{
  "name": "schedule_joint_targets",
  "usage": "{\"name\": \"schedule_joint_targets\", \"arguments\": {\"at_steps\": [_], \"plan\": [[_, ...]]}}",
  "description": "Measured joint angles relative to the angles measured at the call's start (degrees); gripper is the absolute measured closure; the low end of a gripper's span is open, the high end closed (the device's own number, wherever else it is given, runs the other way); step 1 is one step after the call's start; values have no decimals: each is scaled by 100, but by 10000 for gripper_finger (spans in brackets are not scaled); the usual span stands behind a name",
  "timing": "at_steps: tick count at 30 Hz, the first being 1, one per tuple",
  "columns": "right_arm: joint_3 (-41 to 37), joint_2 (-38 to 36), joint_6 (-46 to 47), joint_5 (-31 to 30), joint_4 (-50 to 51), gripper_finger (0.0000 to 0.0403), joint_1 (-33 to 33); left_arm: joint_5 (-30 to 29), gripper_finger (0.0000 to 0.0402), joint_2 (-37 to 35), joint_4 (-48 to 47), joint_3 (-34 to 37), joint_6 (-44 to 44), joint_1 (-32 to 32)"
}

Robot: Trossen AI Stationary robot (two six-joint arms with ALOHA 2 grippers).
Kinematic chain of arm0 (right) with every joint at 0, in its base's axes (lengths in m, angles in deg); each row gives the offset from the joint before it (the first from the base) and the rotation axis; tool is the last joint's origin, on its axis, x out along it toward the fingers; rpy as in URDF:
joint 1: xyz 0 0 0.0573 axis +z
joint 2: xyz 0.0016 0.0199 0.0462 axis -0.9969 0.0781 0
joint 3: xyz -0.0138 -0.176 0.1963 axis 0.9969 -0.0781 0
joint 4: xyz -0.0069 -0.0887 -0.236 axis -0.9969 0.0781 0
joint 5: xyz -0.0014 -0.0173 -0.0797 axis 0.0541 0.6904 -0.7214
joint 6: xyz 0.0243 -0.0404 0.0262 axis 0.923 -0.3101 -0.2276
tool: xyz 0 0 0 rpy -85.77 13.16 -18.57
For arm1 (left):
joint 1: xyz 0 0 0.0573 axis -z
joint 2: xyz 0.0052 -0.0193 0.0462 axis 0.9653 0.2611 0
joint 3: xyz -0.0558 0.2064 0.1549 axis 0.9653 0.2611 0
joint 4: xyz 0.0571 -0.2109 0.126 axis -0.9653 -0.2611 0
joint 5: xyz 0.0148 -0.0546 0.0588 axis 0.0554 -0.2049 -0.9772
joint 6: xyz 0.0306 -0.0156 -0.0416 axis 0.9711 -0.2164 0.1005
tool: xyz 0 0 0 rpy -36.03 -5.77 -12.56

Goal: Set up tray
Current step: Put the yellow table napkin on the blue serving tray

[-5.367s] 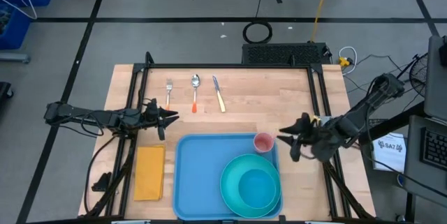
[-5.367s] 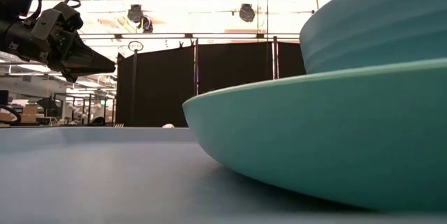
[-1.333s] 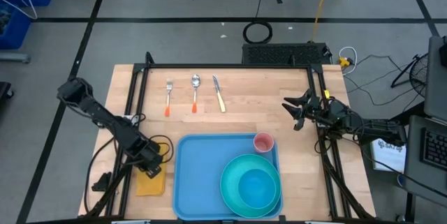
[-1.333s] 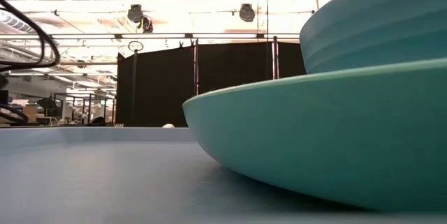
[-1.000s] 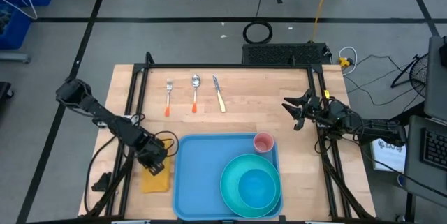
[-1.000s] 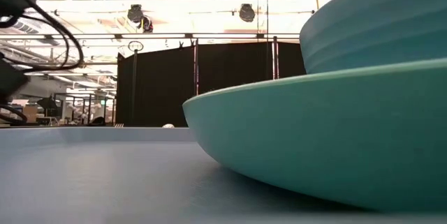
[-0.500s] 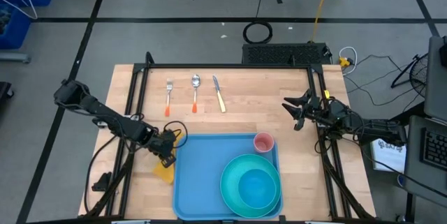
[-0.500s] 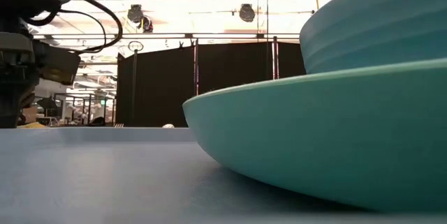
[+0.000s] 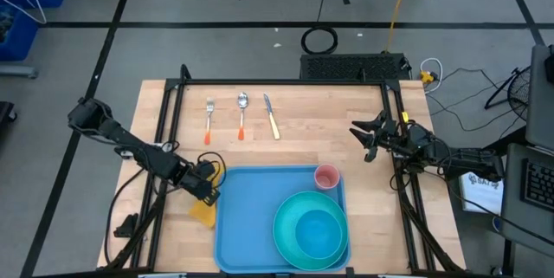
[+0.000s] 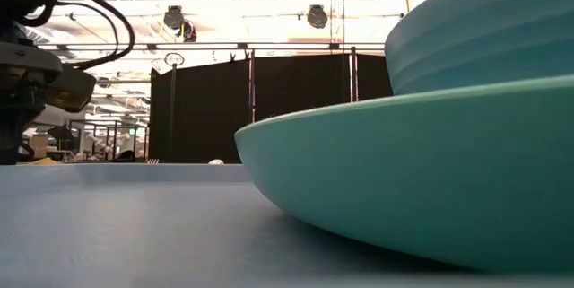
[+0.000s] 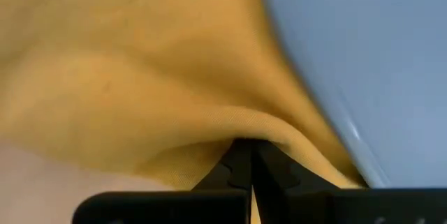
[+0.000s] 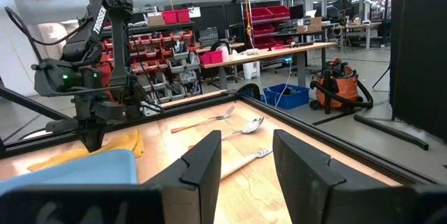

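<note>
- Tray (image 9: 251, 226): light blue, lower centre of the high view, flat on the wooden table (image 9: 303, 131).
- On the tray, lower right part: teal plate (image 9: 290, 242) with a teal bowl (image 9: 318, 231) in it; small pink cup (image 9: 326, 177) in the tray's upper right corner.
- Left gripper (image 9: 208, 193): at the tray's left rim, left of centre in the high view. Fingers pressed together, pinching the yellow napkin (image 9: 204, 214); left wrist view shows the cloth (image 11: 140, 77) bunched at the closed tips, the tray rim just beside it.
- Napkin hangs crumpled below the gripper, against the tray's left edge.
- Right gripper (image 9: 370, 142): right side of the high view, over the table edge, well apart from the tray. Fingers spread, holding nothing.
- Upper centre of the table, side by side: fork (image 9: 209, 120), spoon (image 9: 242, 114), knife (image 9: 272, 116).
- Low view: plate fills the right; left arm at upper left.
</note>
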Motion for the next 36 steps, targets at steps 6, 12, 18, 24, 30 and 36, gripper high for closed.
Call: {"name": "schedule_joint_targets", "arguments": {"at_steps": [6, 12, 18, 24, 30, 36], "plan": [[0, 0, 0, 0, 0, 280, 0, 707, 401, 0, -36, 0, -799, 233], [0, 0, -1, 0, -1, 280, 0, 974, 401, -161, -120, 32, -1068, 273], [0, 0, -2, 0, 0, 280, 0, 664, 385, -827, -210, 111, -663, 286], [0, 0, -1, 0, -2, 280, 0, 39, 379, -1548, -2330, -240, -1695, 599], [0, 4, -2, 0, -20, 280, 0, -1078, 395, -1647, -2278, -197, -2174, 785], [0, 9, -2, 0, -2, 280, 0, -1699, 368, -1132, -2154, -170, -2822, 953]]}}
